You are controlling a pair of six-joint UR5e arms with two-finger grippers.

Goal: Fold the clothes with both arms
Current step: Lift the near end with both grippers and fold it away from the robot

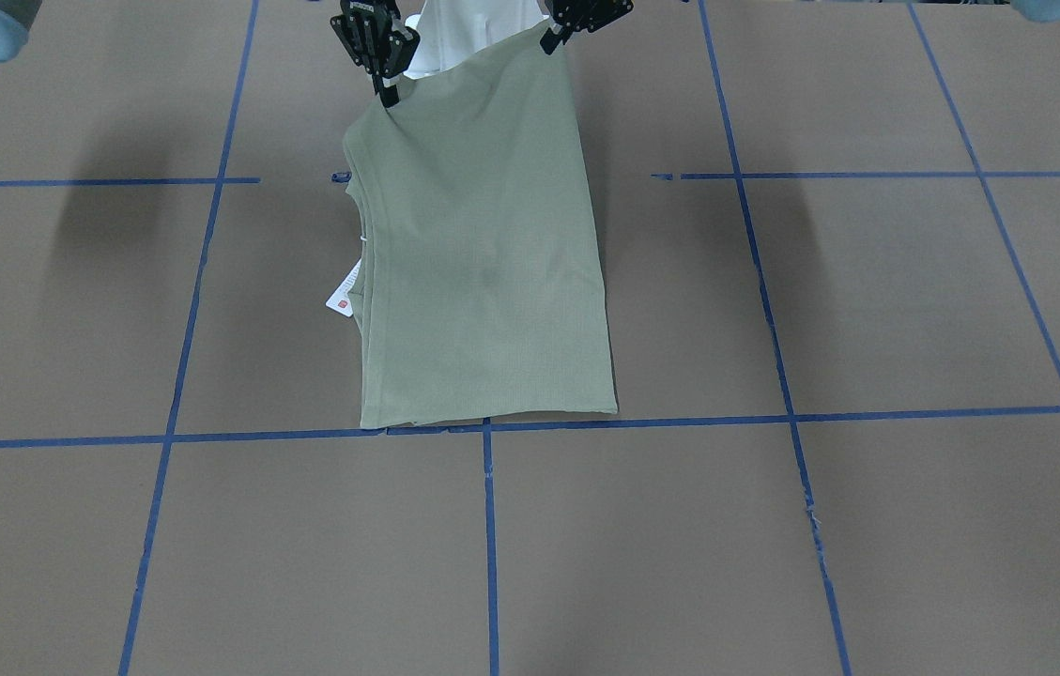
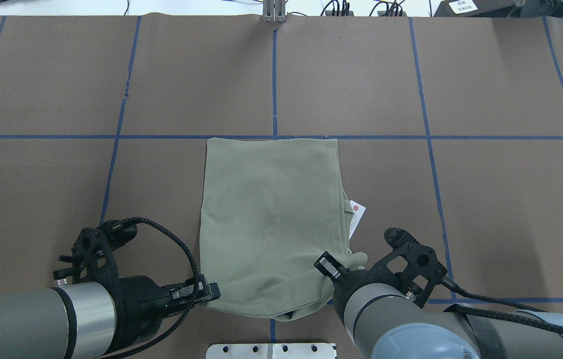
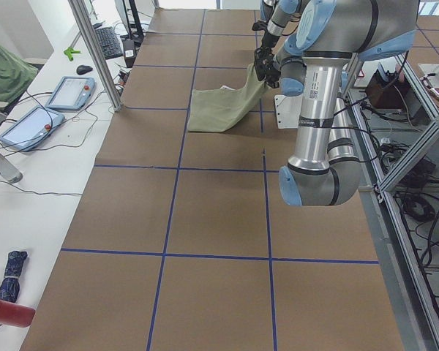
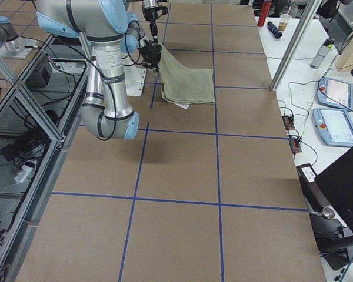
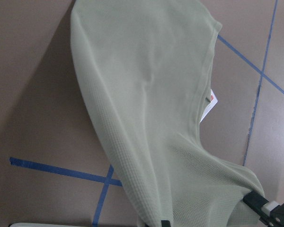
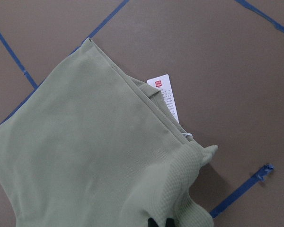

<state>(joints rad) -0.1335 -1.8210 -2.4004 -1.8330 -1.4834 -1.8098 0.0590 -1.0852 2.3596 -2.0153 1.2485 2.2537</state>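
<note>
Brown table point(image 2: 62, 75), left hand point(image 2: 211, 290) and right hand point(image 2: 328, 267) clamped on shirt point(image 2: 271, 214), tag point(image 2: 357, 219) print unreadable

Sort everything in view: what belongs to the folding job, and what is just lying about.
Job in hand:
green shirt, with its hang tag
left gripper and right gripper, each pinching a near corner of it

Lying about, on the side bench:
touchscreen pendant
keyboard
mouse
red bottle
</note>
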